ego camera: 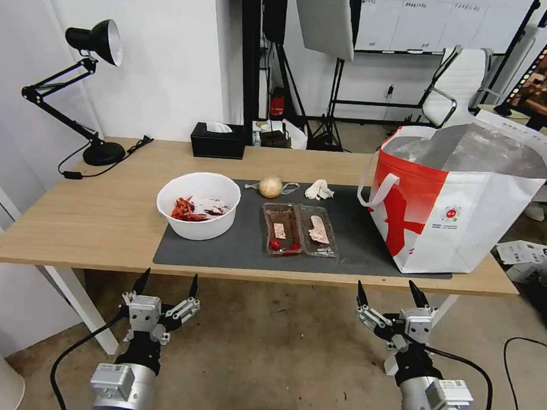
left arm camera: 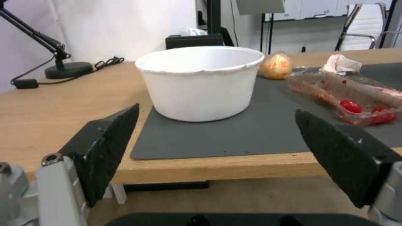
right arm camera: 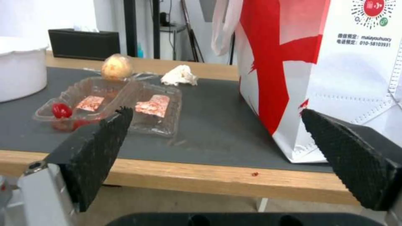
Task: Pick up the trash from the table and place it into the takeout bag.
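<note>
Desk-wise, nothing's bagged yet: bowl (ego camera: 198, 205), twin tray (ego camera: 300, 229), tissue (ego camera: 319, 189) and beige ball (ego camera: 270, 187) all sit on the grey mat (ego camera: 357, 246), takeout bag (ego camera: 463, 203) standing beside them. Left gripper (ego camera: 166, 283) and right gripper (ego camera: 393, 293) hover in front of the table (ego camera: 101, 220) edge, fingers spread, holding nothing.

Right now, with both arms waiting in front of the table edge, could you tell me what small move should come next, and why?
Probably move the right gripper toward the tray. Its jaws are open, it hangs in front of the table edge nearest the tray, and the bag stands open beside it. All trash is still on the mat; the left gripper is open too.
</note>
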